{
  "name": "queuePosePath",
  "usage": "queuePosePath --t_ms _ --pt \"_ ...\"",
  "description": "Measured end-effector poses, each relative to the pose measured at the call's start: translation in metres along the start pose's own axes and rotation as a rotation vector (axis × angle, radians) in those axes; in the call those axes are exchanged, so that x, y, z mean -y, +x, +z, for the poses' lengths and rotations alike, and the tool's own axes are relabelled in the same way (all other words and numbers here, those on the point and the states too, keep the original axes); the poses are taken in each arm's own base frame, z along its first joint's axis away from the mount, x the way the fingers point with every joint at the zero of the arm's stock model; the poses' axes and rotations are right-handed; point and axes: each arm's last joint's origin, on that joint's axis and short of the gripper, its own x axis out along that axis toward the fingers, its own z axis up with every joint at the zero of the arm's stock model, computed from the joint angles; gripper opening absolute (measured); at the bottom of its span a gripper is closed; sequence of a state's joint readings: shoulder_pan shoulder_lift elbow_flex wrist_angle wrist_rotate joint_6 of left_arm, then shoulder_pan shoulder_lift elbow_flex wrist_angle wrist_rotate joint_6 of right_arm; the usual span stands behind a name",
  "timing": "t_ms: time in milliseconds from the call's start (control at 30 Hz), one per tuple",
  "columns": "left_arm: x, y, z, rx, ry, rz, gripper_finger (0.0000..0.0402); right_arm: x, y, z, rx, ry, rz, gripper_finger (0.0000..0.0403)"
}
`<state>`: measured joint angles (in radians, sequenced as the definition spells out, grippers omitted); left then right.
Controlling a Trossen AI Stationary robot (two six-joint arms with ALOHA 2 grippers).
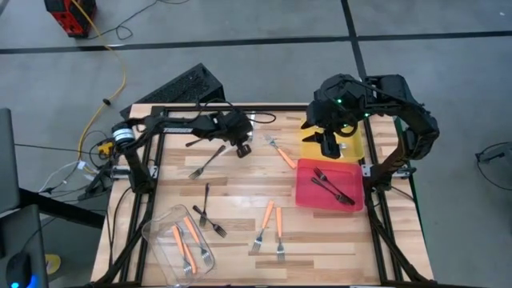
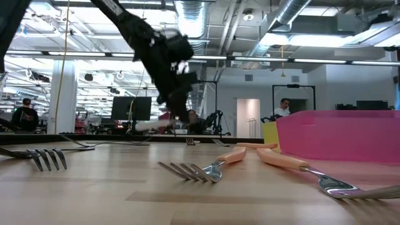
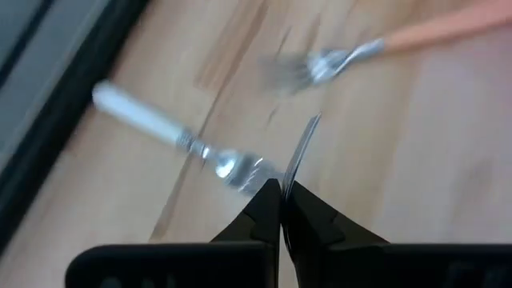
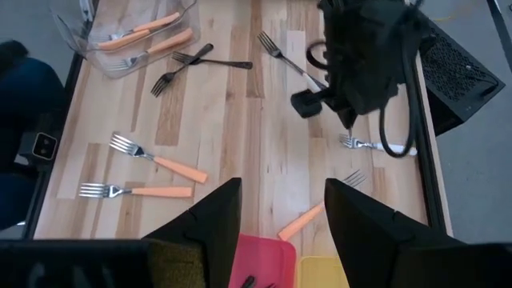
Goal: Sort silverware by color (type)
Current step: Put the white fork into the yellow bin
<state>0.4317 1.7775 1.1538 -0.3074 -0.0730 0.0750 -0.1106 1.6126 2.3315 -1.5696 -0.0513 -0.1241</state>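
The silverware lay scattered over the desk point(image 1: 240, 200): at the left, orange-handled forks point(image 1: 186, 246) sat in a clear tub point(image 1: 156, 236), black forks point(image 1: 210, 218) lay near it, two orange forks point(image 1: 272, 224) lay mid-desk, and further right black forks point(image 1: 332, 186) rested in the red tray point(image 1: 308, 196), with a yellow tray point(image 1: 352, 148) behind it. The left gripper point(image 3: 282, 200) hovered at the far middle of the desk, fingers pressed together, seemingly on a thin metal sliver, beside a white-handled fork point(image 3: 172, 132) lying flat. The right gripper point(image 4: 280, 212) hung above the trays with fingers spread and nothing between them. To do this step well, the left arm would probably need to secure the white fork by its handle, where the grip is broad, and lift it straight up so the neighbouring orange fork point(image 3: 384, 44) is not dragged. What the left fingers held was hard to make out: motion smeared the wrist view, and it could have been an edge-on fork. The right arm covered much of the yellow tray.
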Motion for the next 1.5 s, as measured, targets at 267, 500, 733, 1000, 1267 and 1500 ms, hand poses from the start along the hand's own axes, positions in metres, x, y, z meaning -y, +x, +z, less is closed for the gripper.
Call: queuePosePath --t_ms 267,500,733,1000,1267,1500 --pt "0.021 -0.088 0.023 0.266 0.020 -0.023 0.0000 0.005 -0.031 -0.019 0.052 0.048 -0.039 0.0203" --pt "0.038 -0.165 0.001 0.495 0.006 -0.060 0.0000 0.006 -0.024 -0.070 0.052 0.165 -0.112 0.0203" --pt "0.047 -0.210 -0.044 0.672 -0.065 -0.112 0.0000 0.002 0.024 -0.125 0.239 0.236 -0.124 0.0203" --pt "0.061 -0.231 -0.094 0.872 -0.154 -0.188 0.0000 -0.003 0.110 -0.165 0.385 0.368 -0.068 0.0203" --pt "0.074 -0.223 -0.110 1.124 -0.198 -0.258 0.0000 -0.021 0.176 -0.139 0.682 0.295 0.064 0.0203" --pt "0.085 -0.209 -0.108 1.173 -0.167 -0.292 0.0000 -0.040 0.227 -0.109 0.784 0.246 0.133 0.0203"
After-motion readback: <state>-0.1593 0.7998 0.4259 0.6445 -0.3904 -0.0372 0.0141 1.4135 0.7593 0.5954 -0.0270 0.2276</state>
